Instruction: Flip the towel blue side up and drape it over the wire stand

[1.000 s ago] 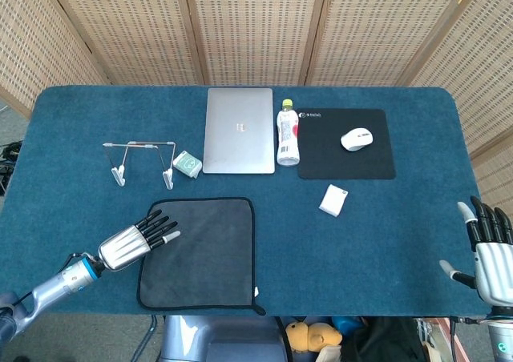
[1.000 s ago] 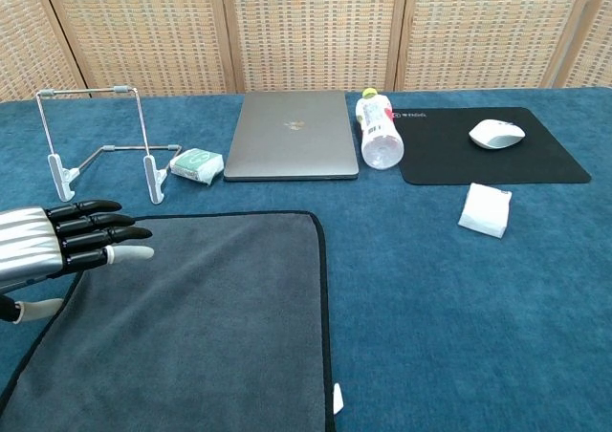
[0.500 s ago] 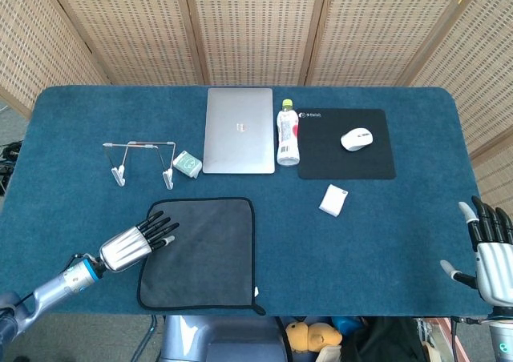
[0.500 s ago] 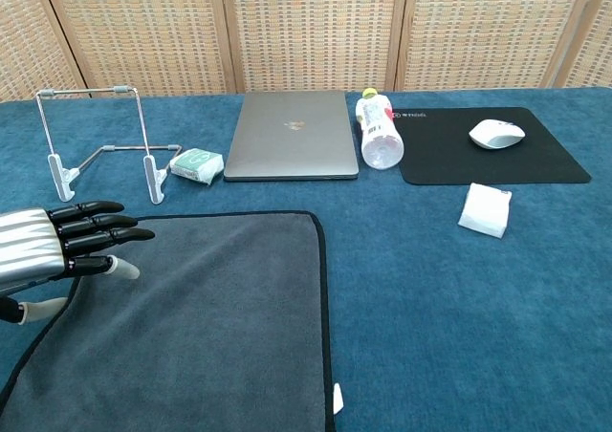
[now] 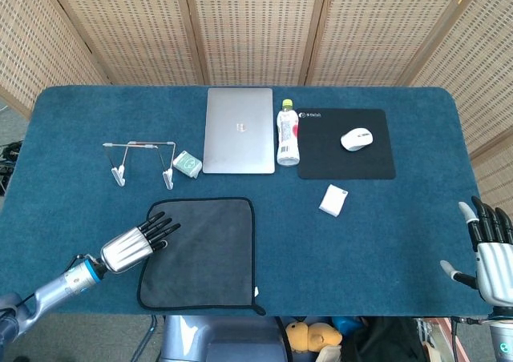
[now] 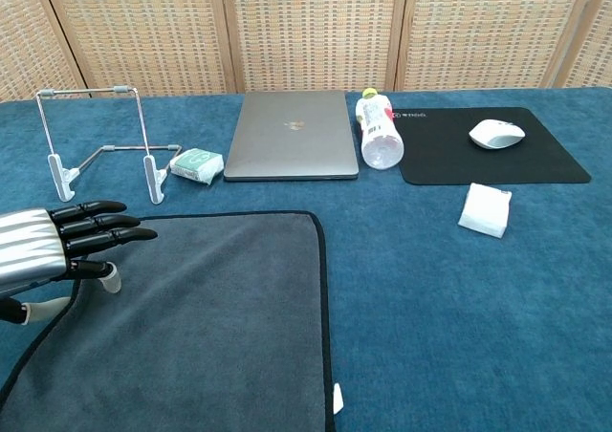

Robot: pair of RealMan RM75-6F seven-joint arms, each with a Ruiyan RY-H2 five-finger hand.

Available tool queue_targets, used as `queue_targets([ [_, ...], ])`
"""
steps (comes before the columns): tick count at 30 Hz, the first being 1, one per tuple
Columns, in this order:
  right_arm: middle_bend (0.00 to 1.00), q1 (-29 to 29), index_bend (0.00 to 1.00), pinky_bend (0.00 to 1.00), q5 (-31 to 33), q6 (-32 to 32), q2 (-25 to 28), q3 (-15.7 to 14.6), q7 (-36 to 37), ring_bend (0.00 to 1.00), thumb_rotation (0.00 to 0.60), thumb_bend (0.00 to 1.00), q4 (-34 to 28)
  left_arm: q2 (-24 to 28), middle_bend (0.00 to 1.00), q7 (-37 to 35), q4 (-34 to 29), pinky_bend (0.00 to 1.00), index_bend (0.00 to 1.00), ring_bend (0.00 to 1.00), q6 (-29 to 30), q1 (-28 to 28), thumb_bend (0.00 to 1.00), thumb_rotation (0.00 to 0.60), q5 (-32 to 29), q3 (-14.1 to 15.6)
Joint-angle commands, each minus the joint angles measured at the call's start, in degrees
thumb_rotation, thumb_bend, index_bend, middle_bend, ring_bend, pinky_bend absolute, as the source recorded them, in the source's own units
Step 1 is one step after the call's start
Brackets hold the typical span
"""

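Note:
The towel (image 5: 204,251) (image 6: 201,327) lies flat with its grey side up and a black border, near the table's front edge. My left hand (image 5: 136,245) (image 6: 53,246) hovers at its left edge with fingers stretched out over the cloth and the index finger curling down toward it, holding nothing. The wire stand (image 5: 143,160) (image 6: 100,155) sits upright behind the towel, to the left. My right hand (image 5: 490,246) is open at the far right table edge, away from everything.
A closed laptop (image 5: 239,130), a lying bottle (image 5: 287,134), a small green packet (image 5: 187,163), a black mouse pad (image 5: 346,144) with a white mouse (image 5: 357,138), and a white packet (image 5: 333,199) occupy the back and middle of the blue table (image 5: 80,122).
My left hand has moved slightly further over the towel, and its index finger has curled down toward the cloth. The right hand and towel have not moved.

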Motion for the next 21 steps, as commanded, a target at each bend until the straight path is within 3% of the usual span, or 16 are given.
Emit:
queue_targets([
  [1, 0.00, 0.0, 0.00, 0.00, 0.0, 0.0, 0.0, 0.0, 0.1, 0.00, 0.600, 0.00, 0.0, 0.0, 0.00, 0.1, -0.1, 0.00, 0.40, 0.00, 0.2, -0.1, 0.43, 0.600, -0.1, 0.0],
  [9, 0.00, 0.0, 0.00, 0.00, -0.1, -0.1, 0.1, -0.1, 0.2, 0.00, 0.600, 0.00, -0.1, 0.0, 0.00, 0.4, -0.5, 0.00, 0.59, 0.00, 0.5, -0.2, 0.43, 0.600, -0.3, 0.0],
  [21, 0.00, 0.0, 0.00, 0.00, -0.1, -0.2, 0.3, -0.1, 0.6, 0.00, 0.600, 0.00, -0.2, 0.0, 0.00, 1.2, -1.2, 0.00, 0.68, 0.00, 1.5, -0.7, 0.43, 0.600, -0.3, -0.2],
])
